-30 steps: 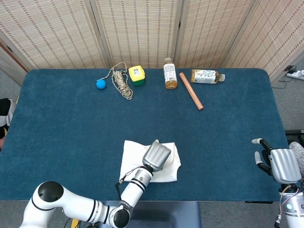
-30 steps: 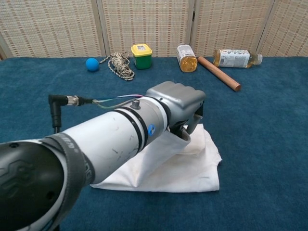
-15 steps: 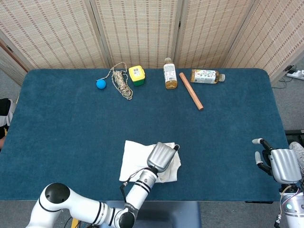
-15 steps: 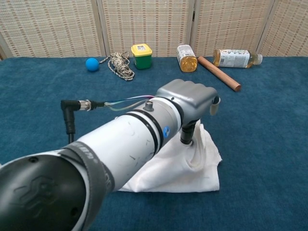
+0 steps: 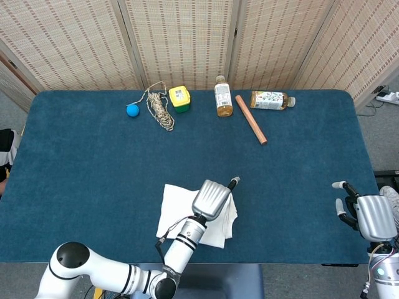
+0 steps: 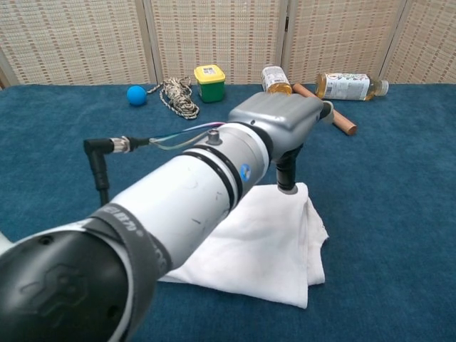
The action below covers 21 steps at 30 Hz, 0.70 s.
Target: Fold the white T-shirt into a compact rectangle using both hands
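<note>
The shirt (image 5: 187, 210) lies folded on the blue table (image 5: 93, 168) at about 6 o'clock from the table's middle, near the front edge, a white roughly square bundle with its right side doubled into a thicker fold. The left hand (image 5: 209, 198) is above the shirt's far right part, at about 1 o'clock on the cloth; in the chest view it (image 6: 279, 125) hangs over the shirt's (image 6: 263, 249) far edge with dark fingers (image 6: 286, 171) pointing down to the cloth and one finger stuck out to the right. Those fingers are open and do not pinch the fabric. The right hand (image 5: 371, 215) sits off the table's right front corner, at about 4 o'clock, well apart from the shirt, holding nothing, its fingers spread and lightly bent. Along the far edge, from 11 to 1 o'clock, lie a ball (image 5: 132, 110), a rope (image 5: 159, 107), a yellow-lidded jar (image 5: 179, 98), a bottle (image 5: 223, 96) lying with its base toward the near side, a stick (image 5: 250, 119) slanting toward the near right, and a second bottle (image 5: 272, 99) on its side. Woven screens (image 5: 187, 37) stand behind the table.
</note>
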### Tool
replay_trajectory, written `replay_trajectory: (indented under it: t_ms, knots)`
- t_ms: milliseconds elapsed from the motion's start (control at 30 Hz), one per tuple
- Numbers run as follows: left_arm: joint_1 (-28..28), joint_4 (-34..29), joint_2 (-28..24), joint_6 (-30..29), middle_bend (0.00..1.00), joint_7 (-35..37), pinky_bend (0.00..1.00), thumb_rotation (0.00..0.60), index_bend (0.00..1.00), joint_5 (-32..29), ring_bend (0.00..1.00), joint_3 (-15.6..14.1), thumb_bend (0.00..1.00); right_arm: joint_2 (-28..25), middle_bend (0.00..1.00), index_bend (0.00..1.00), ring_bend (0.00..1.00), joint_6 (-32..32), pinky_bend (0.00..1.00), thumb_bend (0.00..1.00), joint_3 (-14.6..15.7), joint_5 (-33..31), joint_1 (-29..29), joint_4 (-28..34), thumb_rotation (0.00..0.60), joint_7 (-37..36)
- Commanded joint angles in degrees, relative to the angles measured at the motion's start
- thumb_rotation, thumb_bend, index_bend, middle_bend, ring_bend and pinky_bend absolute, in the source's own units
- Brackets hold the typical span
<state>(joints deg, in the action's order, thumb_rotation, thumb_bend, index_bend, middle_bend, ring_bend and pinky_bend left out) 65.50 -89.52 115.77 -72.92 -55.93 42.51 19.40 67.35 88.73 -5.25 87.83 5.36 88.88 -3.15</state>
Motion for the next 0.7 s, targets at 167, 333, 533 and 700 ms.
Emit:
replay_trajectory:
  t_ms: [167, 333, 533, 700]
  knots:
    - [-4.7, -7.3, -6.9, -0.6, 0.83, 2.8, 0.97, 0.600, 0.24, 1.4, 0.75, -2.1, 0.22, -0.3, 0.94, 0.33, 0.99, -0.3, 1.00, 0.51, 0.2, 1.0, 0.4, 0.3, 0.600, 0.5]
    - [-8.1, -10.8, -11.8, -1.3, 0.82, 5.6, 0.97, 0.600, 0.27, 2.2, 0.74, -3.3, 0.22, -0.7, 0.94, 0.33, 0.99, -0.1, 1.00, 0.51, 0.1, 1.5, 0.5, 0.8, 0.600, 0.9]
    - [-13.9, -13.0, -19.0, -2.9, 0.75, 11.8, 0.93, 0.600, 0.31, 6.1, 0.67, -6.3, 0.22, -1.1, 0.91, 0.33, 0.94, -0.2, 1.00, 0.51, 0.2, 1.7, 0.6, 0.9, 0.600, 1.1]
    - [-18.7, -13.7, -24.4, -3.7, 0.69, 18.0, 0.84, 0.600, 0.33, 9.9, 0.59, -9.0, 0.22, -2.0, 0.79, 0.33, 0.79, -0.9, 0.91, 0.51, 0.5, 2.0, 0.8, 0.8, 0.600, 0.6]
